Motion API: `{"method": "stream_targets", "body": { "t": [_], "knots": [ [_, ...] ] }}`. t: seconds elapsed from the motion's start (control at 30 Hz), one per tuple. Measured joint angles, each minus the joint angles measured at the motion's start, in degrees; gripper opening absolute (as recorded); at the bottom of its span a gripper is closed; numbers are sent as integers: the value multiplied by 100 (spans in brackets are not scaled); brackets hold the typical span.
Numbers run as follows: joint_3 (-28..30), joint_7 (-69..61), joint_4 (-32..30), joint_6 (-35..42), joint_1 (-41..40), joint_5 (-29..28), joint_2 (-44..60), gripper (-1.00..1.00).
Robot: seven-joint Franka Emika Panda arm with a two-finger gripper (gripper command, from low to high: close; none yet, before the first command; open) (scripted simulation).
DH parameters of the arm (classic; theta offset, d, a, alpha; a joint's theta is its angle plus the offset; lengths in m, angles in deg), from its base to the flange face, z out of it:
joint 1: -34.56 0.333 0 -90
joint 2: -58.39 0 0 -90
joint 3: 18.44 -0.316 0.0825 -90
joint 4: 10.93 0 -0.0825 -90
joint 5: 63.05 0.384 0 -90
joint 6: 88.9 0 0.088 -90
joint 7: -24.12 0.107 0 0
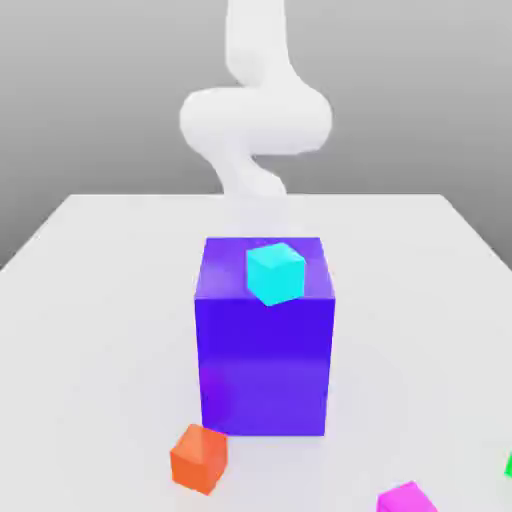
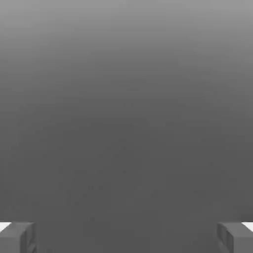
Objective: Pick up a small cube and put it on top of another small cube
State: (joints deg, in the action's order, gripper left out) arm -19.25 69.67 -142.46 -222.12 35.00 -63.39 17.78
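- The pincer (image 2: 126,237) is open, its fingers (image 2: 17,237) wide apart with nothing between them.
- A big blue block (image 1: 265,350) stands mid-worktop (image 1: 90,290), a cyan cube (image 1: 275,272) on top.
- An orange cube (image 1: 198,458) sits near the block's front corner.
- The pink cube (image 1: 407,498) lies on the worktop at the front edge, towards the exterior view's right, turned corner-on; no long axis.

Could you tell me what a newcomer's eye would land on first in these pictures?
First, the big blue-violet block at the middle of the white table, with a cyan cube on its top. Next, the orange cube on the table at the block's near corner, toward the exterior view's left, and the pink cube at the near edge, toward its right.
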Motion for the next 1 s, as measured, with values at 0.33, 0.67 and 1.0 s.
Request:
{"method": "stream_targets", "body": {
  "t": [0.33,0.67,1.0],
  "knots": [
    [-343,-87,102,-583,184,-176,2111,0],
    [-628,-112,204,-1153,475,-434,4190,0],
    [-763,-160,319,-1763,789,-650,6267,0]
  ]
}}
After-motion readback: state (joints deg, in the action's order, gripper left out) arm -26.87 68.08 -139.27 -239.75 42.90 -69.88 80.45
